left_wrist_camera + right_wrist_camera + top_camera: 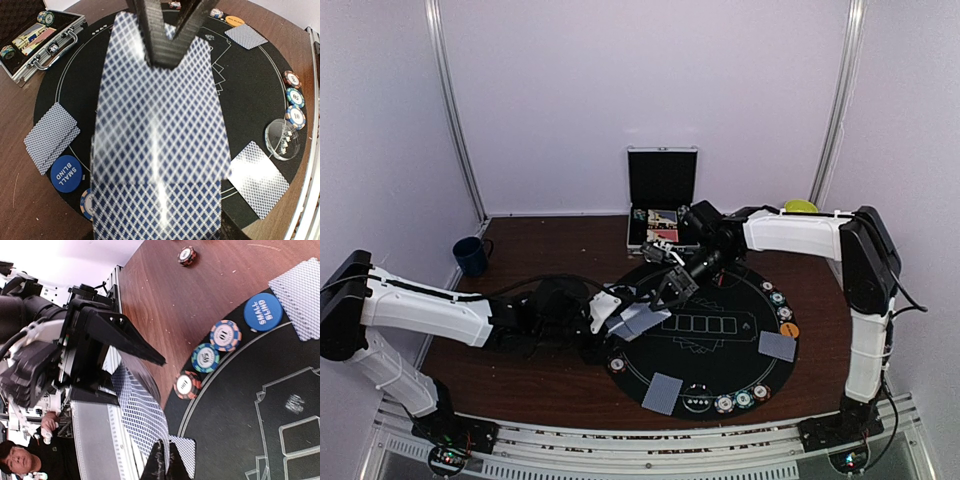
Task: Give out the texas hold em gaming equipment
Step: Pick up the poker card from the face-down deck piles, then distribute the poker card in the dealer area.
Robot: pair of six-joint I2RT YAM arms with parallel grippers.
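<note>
Playing cards [155, 215]: report location and hold.

— The stack is pinched between the two fingers of the left claw [625, 322], over the left edge of the round black mat [720, 345]. The backs show a blue-and-white diamond lattice. No brand is legible.

— Right claw status?

— The right claw [167, 462] has its fingertips pressed together on the far edge of the top card [160, 125]. That card is face down and projects forward beyond the stack.

— Other cards on the mat?

— Three face-down piles, well apart: the left pile [51, 136], the far pile [246, 36] and the near-right pile [259, 179].

— Legible markings?

— The blue button [66, 172] reads "SMALL BLIND" in white. It lies at the mat edge, just beside the left pile. A striped chip [295, 116] at the mat rim appears to read "10". The writing on the orange button [234, 20], beside the far pile, is too small to read.

— Items off the mat?

— The silver case [45, 45] stands open on the wooden counter [540, 370], with chips and cards inside. One lone chip [186, 255] lies on bare wood.
</note>
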